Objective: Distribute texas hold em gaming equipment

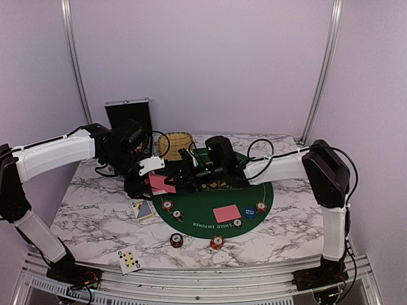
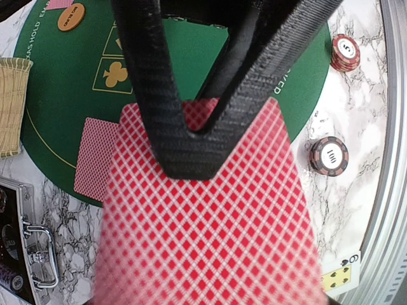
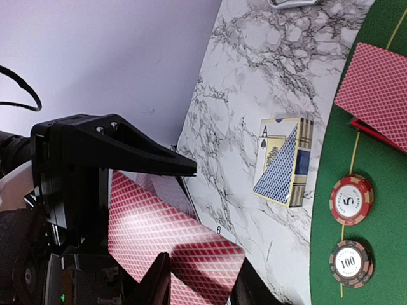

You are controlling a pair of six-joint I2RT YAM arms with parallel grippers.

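My left gripper [image 1: 154,170] is shut on a small stack of red-backed playing cards [image 1: 161,183], held above the table's left middle. The stack fills the left wrist view [image 2: 203,229] and hides my left fingers. My right gripper [image 1: 180,173] meets it there. Its black fingers [image 2: 159,127] form a V with tips together on the top card [image 3: 146,222]. Red-backed cards lie on the green mat [image 1: 210,203]. Red-and-white chips [image 1: 167,205] sit on the mat, others [image 1: 176,239] on the marble. A blue disc [image 1: 249,212] and an orange disc [image 2: 70,17] lie on the mat. The triangular marker is out of view.
A card box [image 1: 143,210] lies left of the mat, and a face-up card [image 1: 129,260] lies near the front edge. The wicker basket [image 1: 175,145] and the black case [image 1: 128,117] stand at the back, behind both grippers.
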